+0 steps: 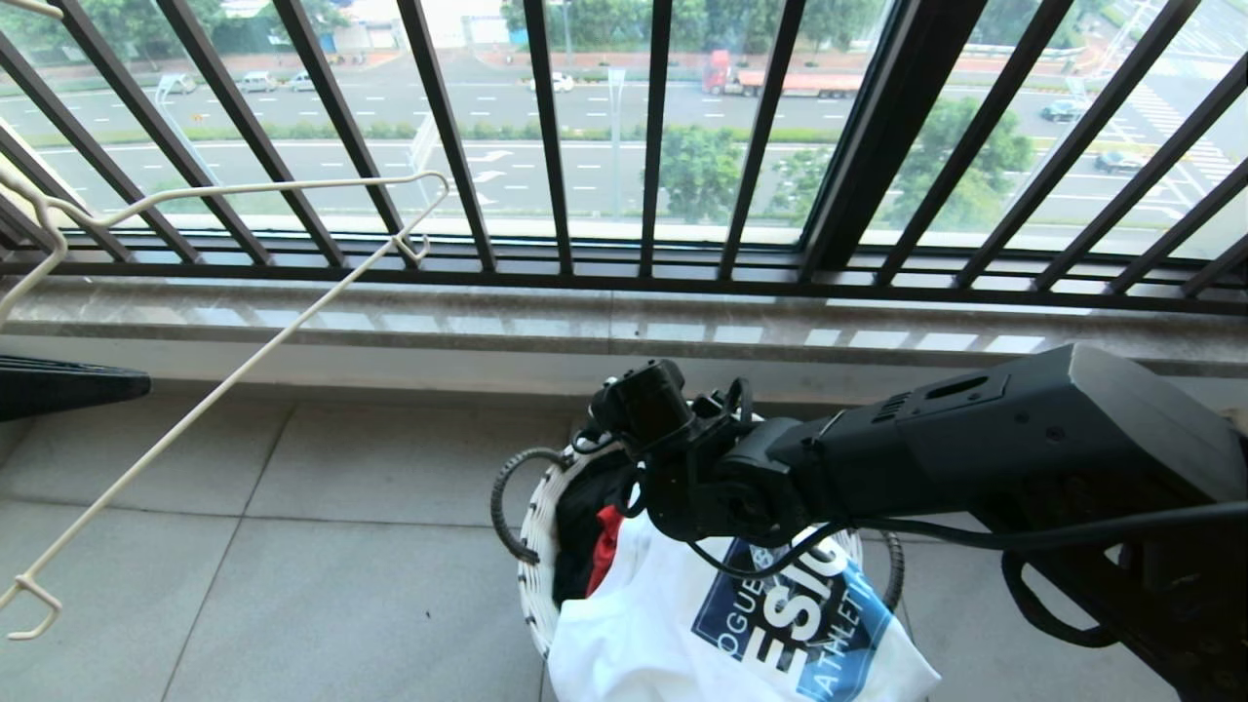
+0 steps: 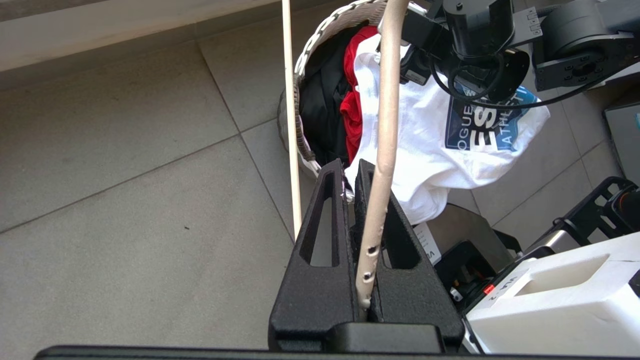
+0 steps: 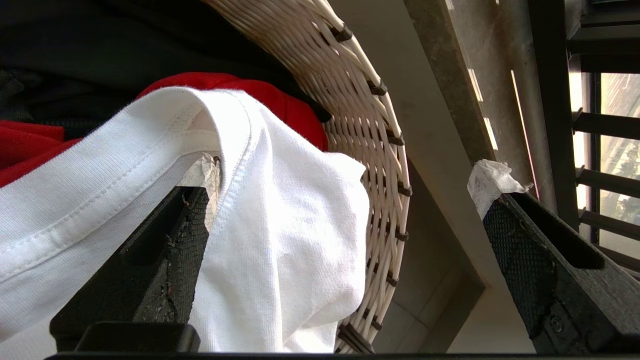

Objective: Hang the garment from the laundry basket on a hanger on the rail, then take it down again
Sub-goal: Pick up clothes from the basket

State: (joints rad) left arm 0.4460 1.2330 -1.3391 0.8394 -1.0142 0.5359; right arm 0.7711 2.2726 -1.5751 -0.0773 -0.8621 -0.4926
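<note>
the laundry basket (image 1: 534, 546) stands on the tiled floor (image 1: 341, 546) at about 6 o'clock in the head view, below the stone sill (image 1: 604, 327) and the black window railing (image 1: 546, 146). the garment (image 1: 673, 624), a white t-shirt with a dark blue chest print, lies across the basket's near rim and spills out toward 5 o'clock, print side up. beneath it in the basket lie a red cloth (image 1: 606, 546) and a black garment (image 1: 583, 522), both toward the 9 o'clock side of the shirt.

the right gripper (image 3: 345, 200) reaches in from 3 o'clock over the basket, its arm (image 1: 975, 448) covering part of the print. its fingers stand wide apart. in the right wrist view one finger (image 3: 165, 250) lies against the white fabric just below the collar seam, its taped tip touching the cloth; the other finger (image 3: 540, 250) is well clear, outside the woven basket wall (image 3: 360, 130). nothing is clamped between them.

the left gripper (image 2: 350, 170) is closed tight on the hanger (image 1: 244, 283), a thin cream-white wire hanger. in the left wrist view the wire runs down between the two black fingers (image 2: 325, 225) to their base. in the head view the hanger hangs tilted at 9 to 10 o'clock, well apart from the basket, with one notch hook (image 1: 414, 249) by the railing and another (image 1: 34, 609) low at 8 o'clock. the rail is not in view.
</note>
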